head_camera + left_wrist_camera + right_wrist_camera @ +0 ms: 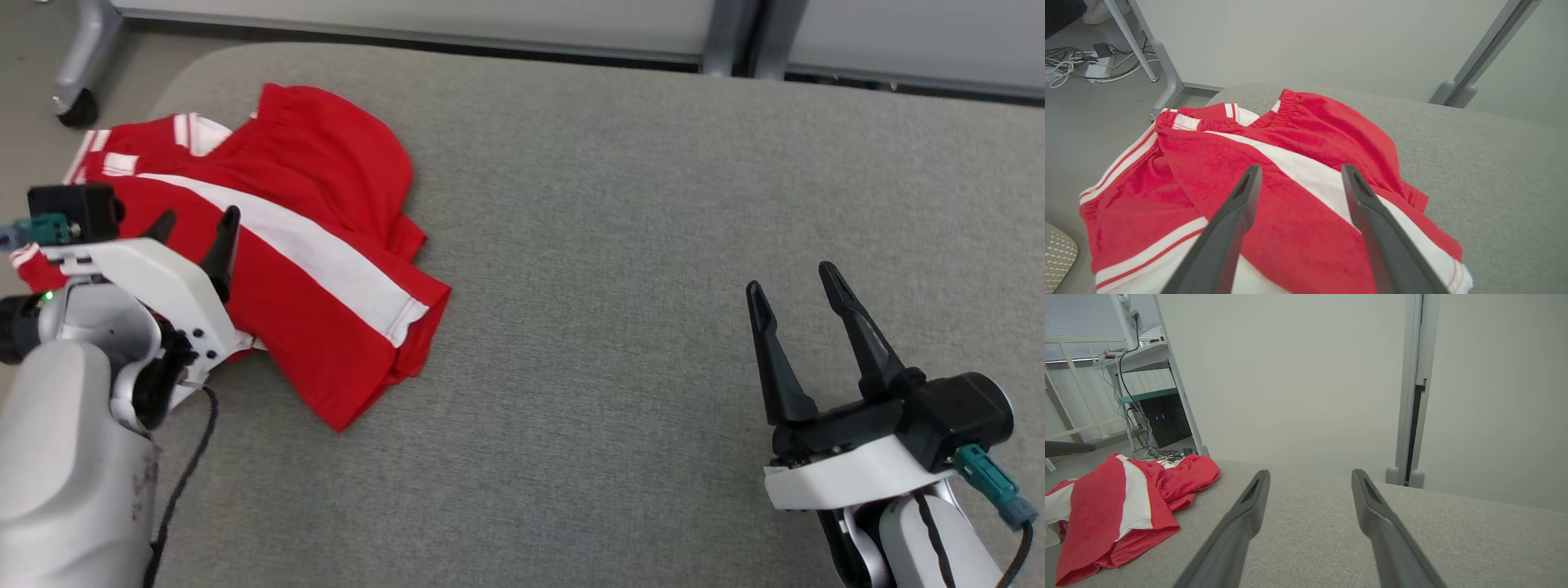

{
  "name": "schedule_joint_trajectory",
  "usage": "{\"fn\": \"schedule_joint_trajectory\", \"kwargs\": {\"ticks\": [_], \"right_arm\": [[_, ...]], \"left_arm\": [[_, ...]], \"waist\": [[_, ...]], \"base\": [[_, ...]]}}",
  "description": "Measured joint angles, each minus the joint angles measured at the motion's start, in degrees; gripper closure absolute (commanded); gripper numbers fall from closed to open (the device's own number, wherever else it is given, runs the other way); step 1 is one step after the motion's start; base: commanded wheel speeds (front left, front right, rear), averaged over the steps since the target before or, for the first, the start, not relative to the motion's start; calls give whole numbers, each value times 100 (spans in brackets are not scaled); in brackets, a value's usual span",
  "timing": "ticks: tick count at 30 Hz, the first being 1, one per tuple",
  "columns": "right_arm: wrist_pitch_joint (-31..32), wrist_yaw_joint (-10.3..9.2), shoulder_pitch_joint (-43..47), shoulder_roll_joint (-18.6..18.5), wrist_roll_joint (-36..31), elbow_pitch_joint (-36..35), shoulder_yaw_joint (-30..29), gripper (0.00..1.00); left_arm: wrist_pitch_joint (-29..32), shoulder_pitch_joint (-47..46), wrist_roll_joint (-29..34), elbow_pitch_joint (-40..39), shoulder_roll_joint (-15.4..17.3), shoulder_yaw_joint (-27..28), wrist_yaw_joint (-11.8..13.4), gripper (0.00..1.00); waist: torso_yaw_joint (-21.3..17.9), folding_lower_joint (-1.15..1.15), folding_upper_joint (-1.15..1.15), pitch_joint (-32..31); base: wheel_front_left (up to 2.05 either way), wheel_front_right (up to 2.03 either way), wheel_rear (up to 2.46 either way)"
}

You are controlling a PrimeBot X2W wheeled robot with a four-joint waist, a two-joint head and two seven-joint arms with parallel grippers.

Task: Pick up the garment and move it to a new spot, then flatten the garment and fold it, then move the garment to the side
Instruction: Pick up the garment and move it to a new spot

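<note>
The garment point(269, 237) is a pair of red shorts with white stripes, lying crumpled at the left end of the grey padded table point(620, 245). In the left wrist view the garment point(1290, 192) spreads under and beyond the fingers. My left gripper point(196, 224) hovers open above its near left part, nothing between the fingers point(1241, 204). Far to the right, my right gripper point(792, 286) stands open over bare table, well apart from the cloth. From the right wrist the garment point(1114, 510) lies at the far left, past the open right gripper point(1310, 475).
A wheeled frame leg point(77, 73) stands off the table's far left corner. Pale wall panels with metal posts point(727, 37) run behind the table. Cables and a power strip point(1090, 65) lie on the floor at the left.
</note>
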Motion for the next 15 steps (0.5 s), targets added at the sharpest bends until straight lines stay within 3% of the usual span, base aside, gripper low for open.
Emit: {"fn": "schedule_joint_trajectory", "kwargs": {"ticks": [6,12,13,14,15], "right_arm": [[0,0,-297,21,81,32,214,0],[0,0,-402,48,134,60,342,0],[0,0,-416,53,135,58,336,0],[0,0,-430,57,135,52,319,0],[0,0,-440,59,135,44,290,0]], "left_arm": [[659,-774,-133,817,330,133,68,0],[750,-1028,-114,1510,558,171,211,0],[749,-1028,-99,1602,583,156,204,21],[714,-1028,-104,1672,590,159,198,75],[664,-1031,-110,1729,595,157,190,100]], "waist": [[-449,0,0,530],[-880,0,0,829],[-936,0,0,862],[-985,0,0,892],[-1020,0,0,918]], "base": [[0,0,0],[0,0,0],[0,0,0],[0,0,0],[0,0,0]]}}
